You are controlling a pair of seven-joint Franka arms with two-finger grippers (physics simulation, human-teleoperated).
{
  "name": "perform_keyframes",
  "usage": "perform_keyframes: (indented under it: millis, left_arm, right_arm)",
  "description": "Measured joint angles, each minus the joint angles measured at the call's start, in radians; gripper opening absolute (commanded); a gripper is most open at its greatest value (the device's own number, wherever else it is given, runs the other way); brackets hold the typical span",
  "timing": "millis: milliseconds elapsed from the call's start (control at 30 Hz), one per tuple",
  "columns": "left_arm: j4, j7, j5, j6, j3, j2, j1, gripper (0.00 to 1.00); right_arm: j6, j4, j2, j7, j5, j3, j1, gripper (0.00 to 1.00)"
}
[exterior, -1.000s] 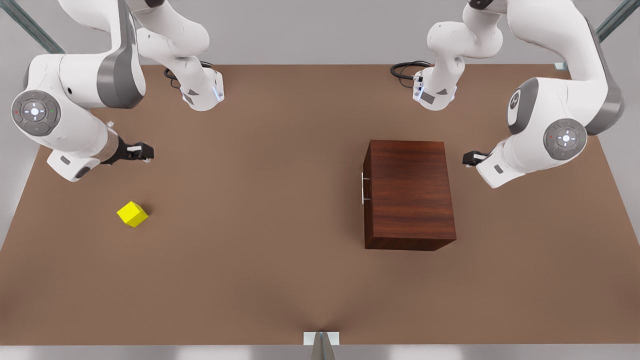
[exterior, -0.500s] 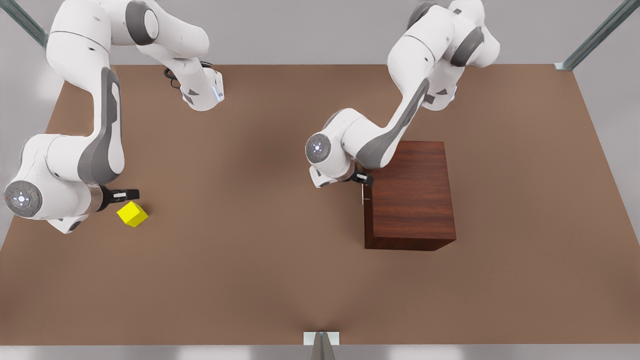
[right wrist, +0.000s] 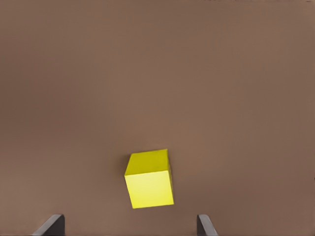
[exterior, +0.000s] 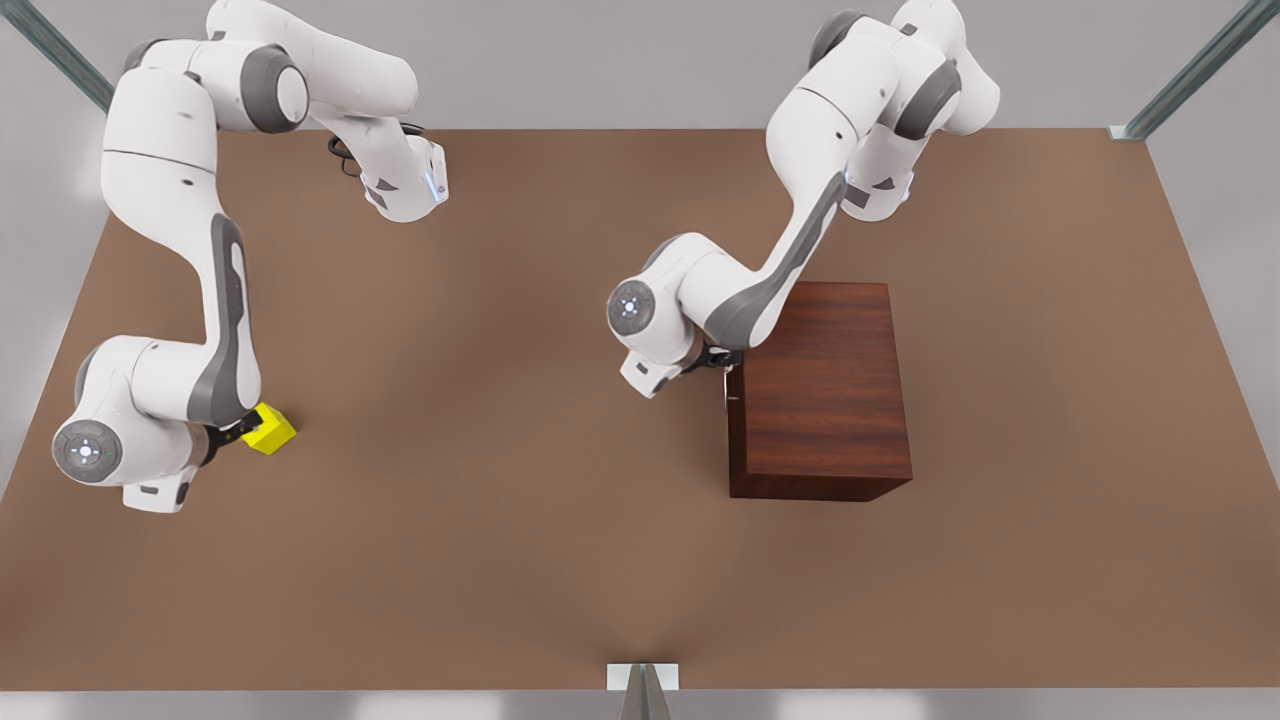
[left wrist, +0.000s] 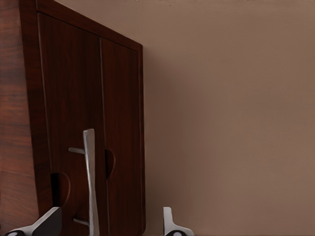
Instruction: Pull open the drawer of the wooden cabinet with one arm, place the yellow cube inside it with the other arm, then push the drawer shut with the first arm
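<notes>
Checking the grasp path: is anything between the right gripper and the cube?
Nothing visible. The right gripper is open, and the cube sits on bare table just ahead of its fingers.

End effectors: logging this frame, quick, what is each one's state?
Left end effector: open, fingers either side of the drawer handle, not gripping.
Right end effector: open, near the yellow cube, holding nothing.

surface: brown table [exterior: 560, 480]; on it: wooden cabinet [exterior: 825, 400]; yellow cube [exterior: 272, 431]
</notes>
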Motion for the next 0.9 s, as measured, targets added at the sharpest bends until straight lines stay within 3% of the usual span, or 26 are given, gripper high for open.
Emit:
perform_keyframes:
  millis: [333,900]
  left_arm:
    - [0.009,-0.125,-0.001,0.005,-0.001,0.041,0.006,1.00]
    - [0.056,-0.224,-0.040,0.000,-0.001,0.088,0.011,1.00]
  right_arm:
    - [0.164,-0.087,0.049,-0.208,0.030,0.001,-0.041,1.00]
    - [0.455,-0.446,-0.082,-0.315,0.082,-0.003,-0.125,1.00]
